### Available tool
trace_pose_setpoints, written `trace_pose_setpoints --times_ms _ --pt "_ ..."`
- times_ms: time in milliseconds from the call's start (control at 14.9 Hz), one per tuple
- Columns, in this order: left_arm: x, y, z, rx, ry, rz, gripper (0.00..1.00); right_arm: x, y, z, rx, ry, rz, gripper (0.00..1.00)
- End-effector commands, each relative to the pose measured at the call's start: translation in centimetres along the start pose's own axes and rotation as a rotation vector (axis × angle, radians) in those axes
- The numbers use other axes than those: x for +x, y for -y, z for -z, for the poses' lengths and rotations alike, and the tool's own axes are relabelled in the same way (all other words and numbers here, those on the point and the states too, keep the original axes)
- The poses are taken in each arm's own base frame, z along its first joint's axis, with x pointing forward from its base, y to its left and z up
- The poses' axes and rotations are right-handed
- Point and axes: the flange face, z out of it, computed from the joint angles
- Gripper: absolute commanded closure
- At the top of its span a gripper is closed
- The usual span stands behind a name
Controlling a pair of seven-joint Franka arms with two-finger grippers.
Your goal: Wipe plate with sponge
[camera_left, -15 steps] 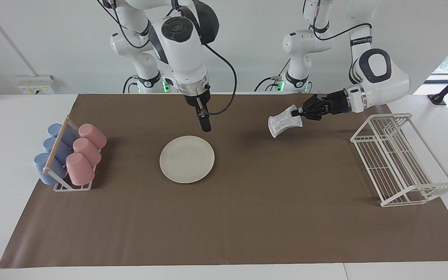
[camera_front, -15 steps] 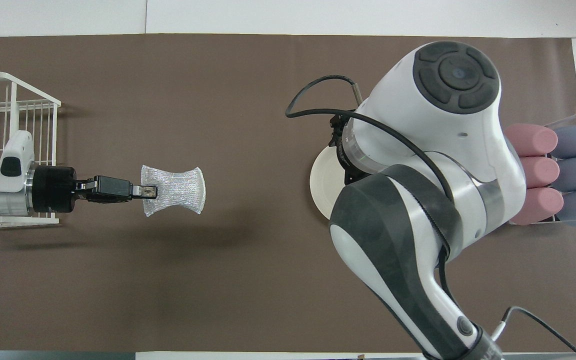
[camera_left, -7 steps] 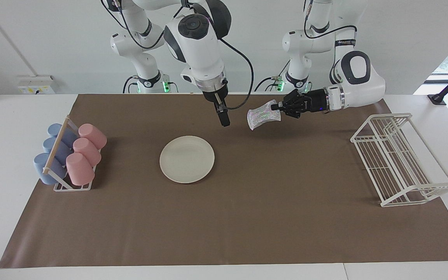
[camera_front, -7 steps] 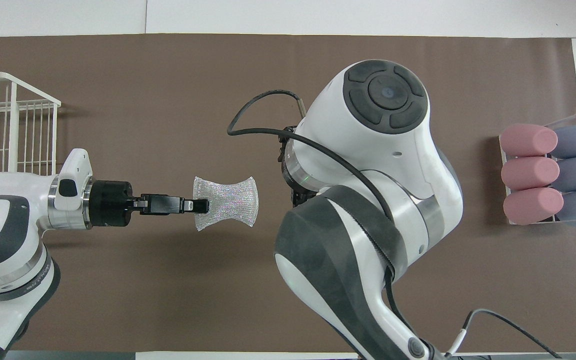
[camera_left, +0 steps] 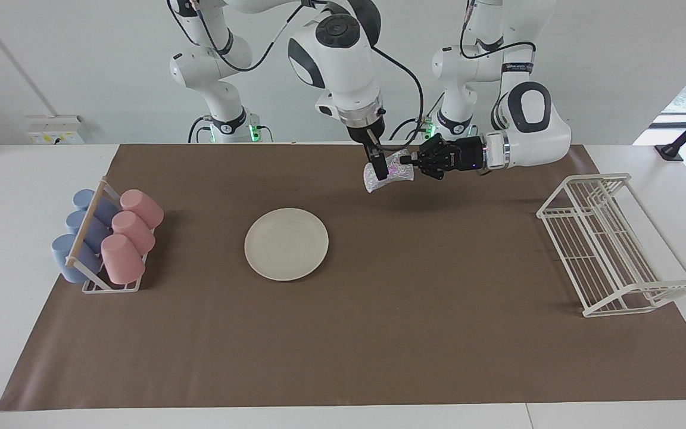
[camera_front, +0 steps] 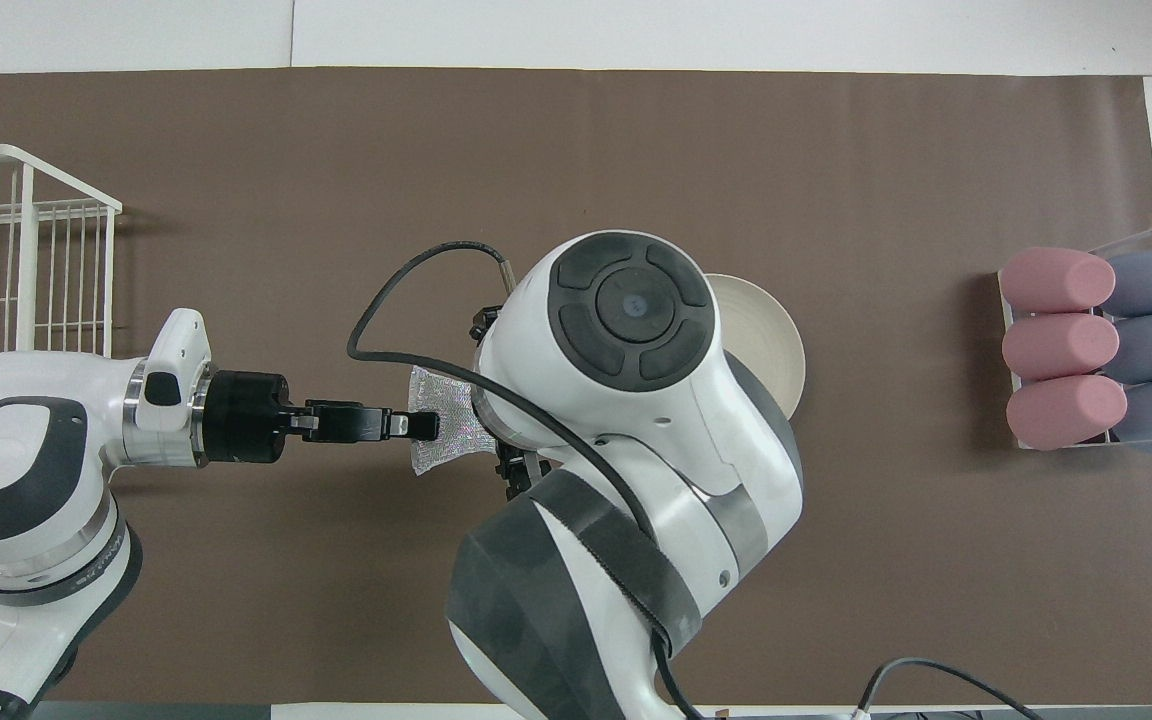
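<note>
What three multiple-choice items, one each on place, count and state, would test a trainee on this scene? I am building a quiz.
1. Where is the plate?
A. on the brown mat
B. in the white wire rack
C. held in the air

2. How many pink cups lie in the cup rack?
A. one
B. three
C. five

3. What is the left hand doing?
A. resting open
B. shut on the sponge
C. gripping the plate

Answers: 1 A, it lies flat on the mat; 2 B, three pink beside the blue ones; 3 B, it holds the sponge in the air by one end.

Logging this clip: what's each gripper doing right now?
Left gripper: shut on the sponge, in the air.
Right gripper: open, at the sponge.
</note>
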Motion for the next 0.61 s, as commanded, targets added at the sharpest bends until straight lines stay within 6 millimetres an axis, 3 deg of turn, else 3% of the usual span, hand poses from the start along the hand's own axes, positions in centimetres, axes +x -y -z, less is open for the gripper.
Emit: trace_pose_setpoints --times_ms 0,538 --pt "-0.87 -0.06 -0.13 -0.042 -0.013 -0.014 1.00 0.80 -0.96 -0.16 0.017 0.021 -0.072 0.00" --pt "-1.13 -0.10 -0.06 -0.053 -0.006 -0.013 1.00 1.02 -1.31 -0.40 0.012 0.017 -0.123 0.03"
